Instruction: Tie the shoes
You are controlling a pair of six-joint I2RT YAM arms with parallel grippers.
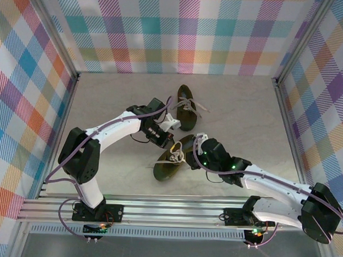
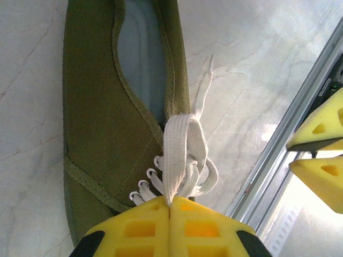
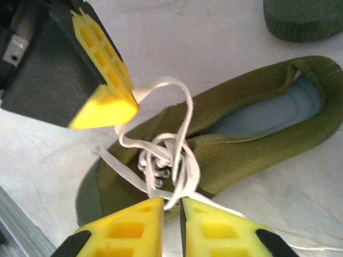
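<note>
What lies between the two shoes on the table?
In the top view, the left arm's wrist lies between the far shoe and the near shoe; the left wrist view shows its hand shut on a lace.

— Where's the left arm (image 1: 111,129) at?
— Elbow out at 9 o'clock, forearm running toward 2, wrist doubled back toward 5. The left gripper (image 2: 170,206) is pressed tight together on a lace (image 2: 179,144).
— And the right arm (image 1: 271,187)?
— Lying low, stretched toward 10 o'clock. The right gripper (image 3: 171,206) holds nothing yet, fingers a hair apart, tips near the left's.
</note>
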